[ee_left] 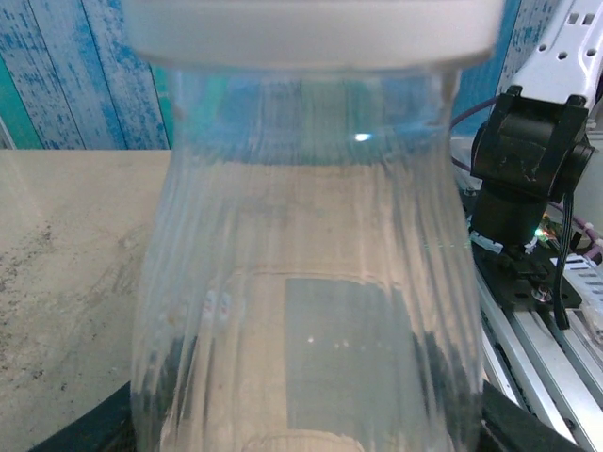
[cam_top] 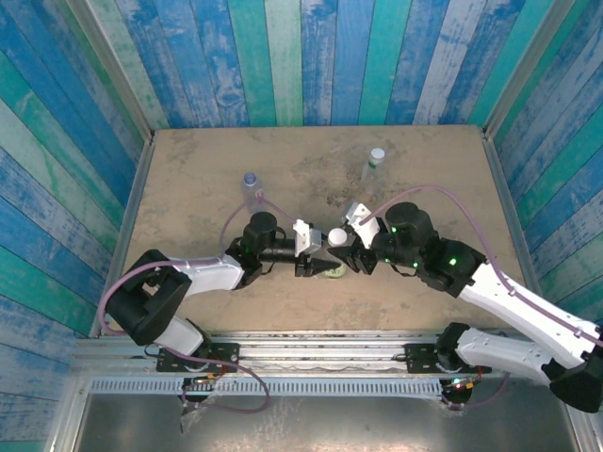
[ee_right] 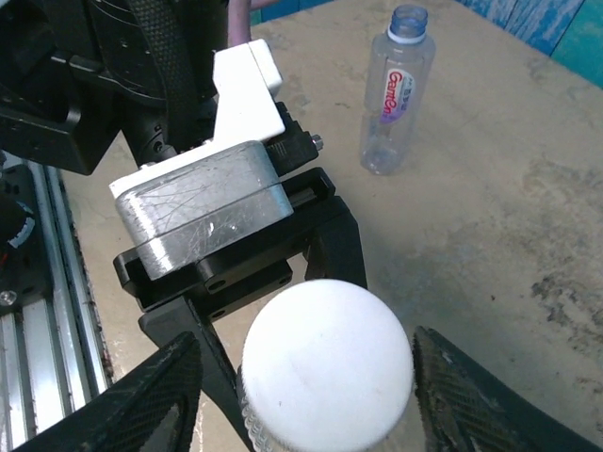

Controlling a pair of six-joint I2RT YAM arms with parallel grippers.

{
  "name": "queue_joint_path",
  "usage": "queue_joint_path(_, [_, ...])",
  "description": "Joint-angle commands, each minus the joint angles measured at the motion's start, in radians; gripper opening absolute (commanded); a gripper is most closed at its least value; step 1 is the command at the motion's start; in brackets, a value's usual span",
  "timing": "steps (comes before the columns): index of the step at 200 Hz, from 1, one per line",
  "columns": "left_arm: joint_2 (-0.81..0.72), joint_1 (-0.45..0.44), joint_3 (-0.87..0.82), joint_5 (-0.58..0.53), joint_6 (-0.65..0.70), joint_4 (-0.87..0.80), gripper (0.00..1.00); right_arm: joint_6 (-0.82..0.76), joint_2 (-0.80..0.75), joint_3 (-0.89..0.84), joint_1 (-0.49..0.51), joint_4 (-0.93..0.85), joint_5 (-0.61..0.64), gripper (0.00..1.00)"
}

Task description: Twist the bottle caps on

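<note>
Plain bottle [ee_left: 301, 282] mid-table, blurry and cropped in left wrist view, purple-label bottle [ee_right: 396, 89] capped further back, left gripper [cam_top: 318, 262] clamped on the plain one, right gripper [ee_right: 322, 395] spread either side of its white cap [ee_right: 325, 363], gaps clear from right wrist

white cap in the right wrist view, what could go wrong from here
The right gripper is open, with a finger on each side of the white cap; closing off-centre could tilt the cap and cross-thread it. The left gripper holds the plain bottle, and the twist might spin the bottle in that grip.
</note>
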Motion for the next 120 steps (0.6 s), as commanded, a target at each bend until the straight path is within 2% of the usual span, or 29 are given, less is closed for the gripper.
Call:
queue_joint_path(1, [0.004, 0.000, 0.017, 0.023, 0.025, -0.035, 0.57, 0.017, 0.022, 0.003, -0.002, 0.017, -0.003, 0.54])
queue_joint_path(51, [-0.002, -0.001, 0.010, 0.010, 0.020, -0.023, 0.58, 0.006, 0.034, 0.000, -0.003, 0.004, -0.026, 0.29])
queue_joint_path(71, [-0.002, 0.000, 0.008, 0.006, 0.018, -0.016, 0.61, 0.005, 0.030, 0.001, -0.002, 0.002, -0.023, 0.27])
queue_joint_path(79, [-0.004, 0.000, 0.003, 0.003, 0.014, -0.002, 0.65, 0.004, 0.029, 0.001, -0.003, 0.003, -0.018, 0.27])
queue_joint_path(99, [-0.021, 0.000, -0.049, -0.036, -0.005, 0.095, 0.93, 0.003, 0.025, -0.005, -0.004, 0.000, 0.035, 0.28])
queue_joint_path(106, [-0.034, 0.000, -0.076, -0.063, -0.018, 0.141, 1.00, 0.005, 0.024, -0.011, -0.009, 0.001, 0.064, 0.29])
queue_joint_path(112, [-0.050, 0.000, -0.100, -0.098, -0.027, 0.171, 0.94, 0.001, 0.024, -0.016, -0.019, 0.002, 0.082, 0.29])
queue_joint_path(120, [-0.073, -0.001, -0.133, -0.149, -0.039, 0.202, 0.94, 0.002, 0.022, -0.024, -0.040, 0.009, 0.100, 0.29])
